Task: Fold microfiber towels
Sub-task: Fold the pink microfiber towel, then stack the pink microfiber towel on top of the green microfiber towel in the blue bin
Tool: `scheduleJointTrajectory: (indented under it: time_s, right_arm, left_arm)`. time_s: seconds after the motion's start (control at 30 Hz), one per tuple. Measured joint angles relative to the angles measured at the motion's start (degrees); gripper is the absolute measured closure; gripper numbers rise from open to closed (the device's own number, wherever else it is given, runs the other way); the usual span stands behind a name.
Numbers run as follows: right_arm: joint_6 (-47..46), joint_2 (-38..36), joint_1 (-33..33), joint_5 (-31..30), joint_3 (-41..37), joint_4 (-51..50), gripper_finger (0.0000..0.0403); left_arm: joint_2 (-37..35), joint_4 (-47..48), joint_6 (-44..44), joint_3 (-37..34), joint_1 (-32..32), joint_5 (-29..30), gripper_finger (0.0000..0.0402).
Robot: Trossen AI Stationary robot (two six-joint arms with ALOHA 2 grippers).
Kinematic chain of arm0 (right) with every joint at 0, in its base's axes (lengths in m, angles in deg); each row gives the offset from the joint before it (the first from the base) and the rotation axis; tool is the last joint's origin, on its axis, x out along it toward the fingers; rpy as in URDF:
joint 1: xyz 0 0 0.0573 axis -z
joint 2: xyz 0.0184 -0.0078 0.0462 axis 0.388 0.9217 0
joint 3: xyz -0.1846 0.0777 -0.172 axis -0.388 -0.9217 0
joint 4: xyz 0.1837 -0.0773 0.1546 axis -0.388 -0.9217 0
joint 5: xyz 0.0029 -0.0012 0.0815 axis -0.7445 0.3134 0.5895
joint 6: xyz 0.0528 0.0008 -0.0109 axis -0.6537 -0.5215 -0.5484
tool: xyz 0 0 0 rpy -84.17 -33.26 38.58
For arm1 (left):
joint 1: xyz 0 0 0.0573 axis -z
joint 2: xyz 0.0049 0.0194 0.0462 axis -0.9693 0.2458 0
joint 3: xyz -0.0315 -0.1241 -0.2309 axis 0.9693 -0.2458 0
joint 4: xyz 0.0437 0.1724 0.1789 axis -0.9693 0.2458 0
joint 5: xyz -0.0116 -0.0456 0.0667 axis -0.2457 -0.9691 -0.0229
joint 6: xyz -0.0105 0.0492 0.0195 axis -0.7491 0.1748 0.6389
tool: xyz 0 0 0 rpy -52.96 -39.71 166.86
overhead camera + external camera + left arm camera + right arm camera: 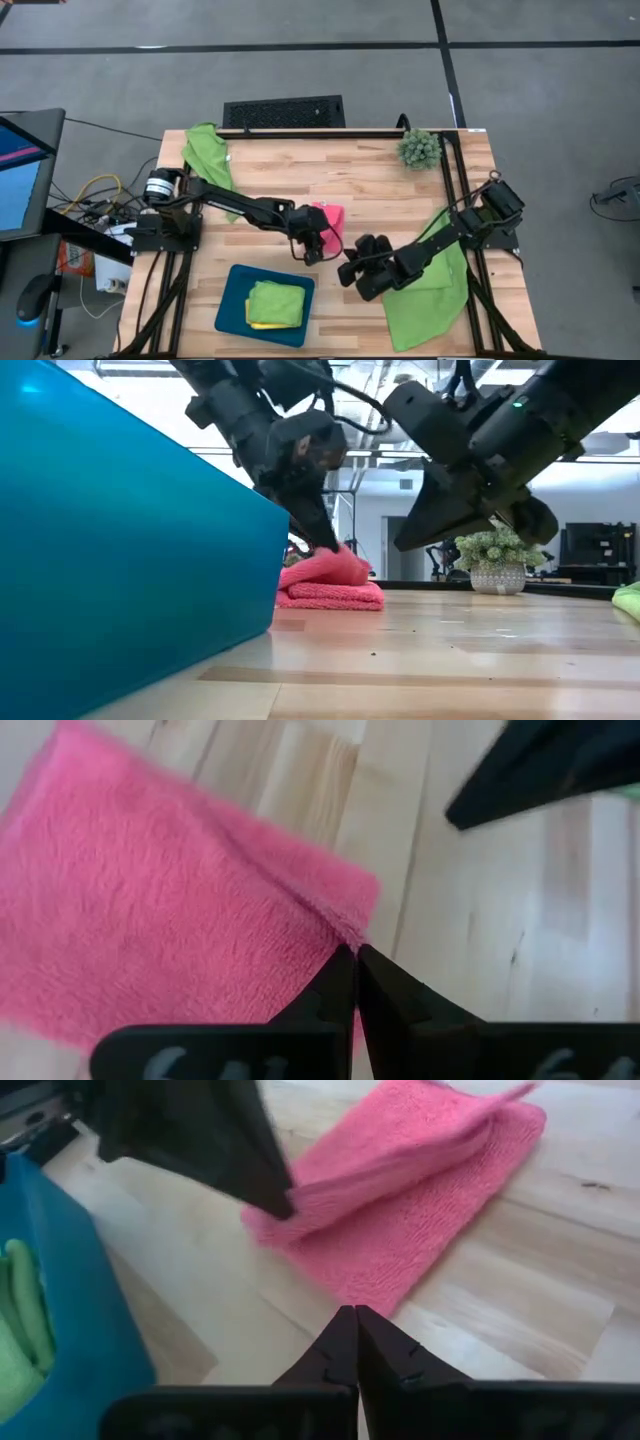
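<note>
A hot pink towel (pixel 328 216) lies folded at the table's middle, its lower layers flat on the wood (pixel 330 597). My left gripper (pixel 320 254) reaches in from the left and is shut on its upper layer. My right gripper (pixel 346 272) hovers shut just near and right of the towel, clear of the table (pixel 356 1312), touching nothing. One lime green towel (pixel 207 152) lies at the back left. Another (pixel 430 290) lies under the right arm. A teal tray (pixel 232 305) at the front holds folded green (pixel 277 300) and yellow towels. My left gripper pinches a corner of the pink towel's upper layer (pixel 303 1204) between its two shut fingers (pixel 340 982). The fingers slant down from above and from the table's left. That corner is raised (pixel 338 563), while the layers below stay flat on the table.
A small spiky plant in a pot (pixel 419 148) stands at the back right. A dark grille (pixel 283 111) lies beyond the far edge. The tray's wall (pixel 120 560) rises close at the near left. Bare wood (pixel 330 330) shows between the tray and the right-hand green towel.
</note>
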Motion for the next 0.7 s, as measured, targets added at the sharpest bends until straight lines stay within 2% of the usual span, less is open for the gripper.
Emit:
scheduleJointTrajectory:
  time_s: [0.37, 0.7]
  right_arm:
    - [-0.9, 0.0, -0.6, -0.3, 0.0, 0.0, 0.0373]
    - [-2.7, 0.0, -1.0, -0.7, 0.0, 0.2, 0.0346]
  left_arm:
    - [1.6, -5.3, -2.7, 0.0, 0.0, 0.4, 0.0379]
    - [1.6, -9.9, -2.1, 0.0, -0.1, 3.6, 0.0298]
